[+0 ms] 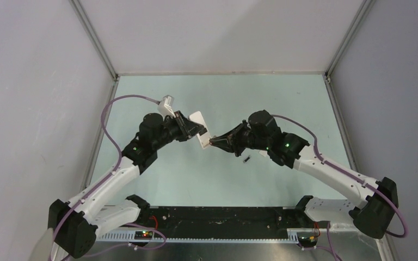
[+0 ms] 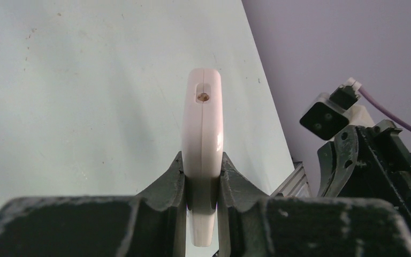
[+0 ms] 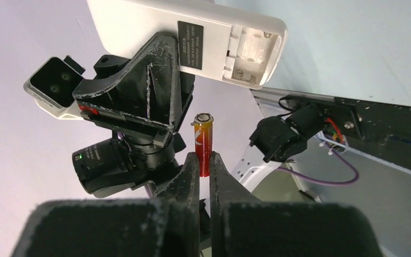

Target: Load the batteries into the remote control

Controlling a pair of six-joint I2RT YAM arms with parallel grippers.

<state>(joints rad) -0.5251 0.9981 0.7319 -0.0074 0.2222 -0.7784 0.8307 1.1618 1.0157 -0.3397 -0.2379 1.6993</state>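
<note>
Left of centre, the left gripper [image 1: 192, 129] is holding the flat white rectangular plastic remote control [image 1: 203, 140] in the air above the pale green table [image 1: 223, 98]. In the left wrist view, the jaws of the left gripper [image 2: 202, 167] are clamping the remote control [image 2: 203, 128] across its two broad faces, and its narrow edge is facing the camera.

In the right wrist view, the remote control [image 3: 139, 27] is presenting its plain white back. A black label [image 3: 190, 36] is showing there, and beside it the open battery compartment [image 3: 249, 51] is lying exposed at one end.

Just right of the remote control, the right gripper [image 1: 213, 142] is reaching toward its near end. The jaws of the right gripper [image 3: 204, 159] are closing on the lower part of the orange-red cylindrical battery [image 3: 203, 140]. This battery is standing upright between them, and its top end is sitting near the compartment without touching it.

Further right, the dark cylindrical battery [image 1: 246, 159] is lying on the table just below the right gripper, apart from both grippers and from the remote control.
</note>
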